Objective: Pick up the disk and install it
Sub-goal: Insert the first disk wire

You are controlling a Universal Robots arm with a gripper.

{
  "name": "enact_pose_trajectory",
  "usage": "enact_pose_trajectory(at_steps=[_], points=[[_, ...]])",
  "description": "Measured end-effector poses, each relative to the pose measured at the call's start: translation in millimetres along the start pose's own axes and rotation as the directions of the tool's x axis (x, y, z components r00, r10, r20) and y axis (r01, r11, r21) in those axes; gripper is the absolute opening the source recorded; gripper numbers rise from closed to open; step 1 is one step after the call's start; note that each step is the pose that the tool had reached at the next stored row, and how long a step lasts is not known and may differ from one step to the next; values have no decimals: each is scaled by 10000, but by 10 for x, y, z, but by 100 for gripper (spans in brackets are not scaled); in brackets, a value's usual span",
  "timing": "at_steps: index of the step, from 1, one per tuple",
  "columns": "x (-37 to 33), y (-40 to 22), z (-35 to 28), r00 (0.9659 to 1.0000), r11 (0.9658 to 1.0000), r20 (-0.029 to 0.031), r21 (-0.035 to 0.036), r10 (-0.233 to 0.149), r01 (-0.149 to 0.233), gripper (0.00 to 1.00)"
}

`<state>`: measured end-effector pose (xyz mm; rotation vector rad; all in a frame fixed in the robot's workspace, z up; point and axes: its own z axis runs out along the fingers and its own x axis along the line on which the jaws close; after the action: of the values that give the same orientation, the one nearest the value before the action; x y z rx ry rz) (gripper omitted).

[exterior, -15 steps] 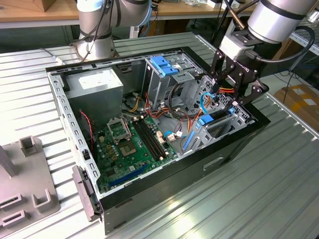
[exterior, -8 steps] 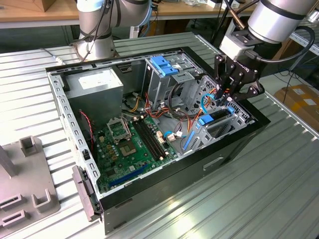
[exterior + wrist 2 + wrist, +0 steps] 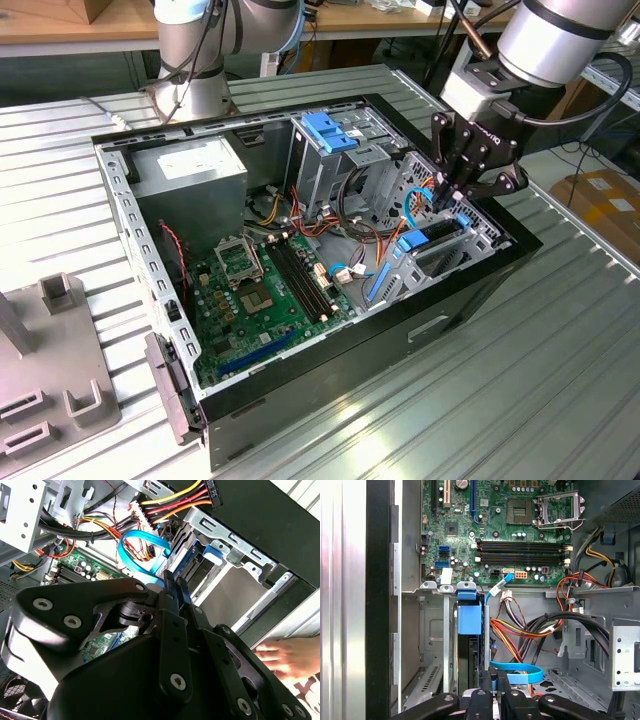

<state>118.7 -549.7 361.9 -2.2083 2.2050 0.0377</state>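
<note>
Ribbed metal desk (image 3: 560,390) carrying an open computer case (image 3: 330,372). Inside its drive bay the disk (image 3: 469,655) stands on edge between metal guides. Gripper (image 3: 453,203) hangs just above it, fingers (image 3: 171,605) closed together. Disk is probably dense, rigid and shock-sensitive, so its blue side rails look like the safest hold.

Exterior high, wrists seemingly inside chassis (image 3: 128,232)

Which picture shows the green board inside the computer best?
The first wrist view. It looks straight onto the green board, so most of its face shows flat. The exterior view shows the green board slanted, lying in the open case. The second wrist view shows small patches of it beside cables.
</note>
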Motion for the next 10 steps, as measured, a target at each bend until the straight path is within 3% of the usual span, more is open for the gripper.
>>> enact_pose_trajectory(at_steps=[10], points=[[47,74,19,9999,9999,40,55,-111,110,16]])
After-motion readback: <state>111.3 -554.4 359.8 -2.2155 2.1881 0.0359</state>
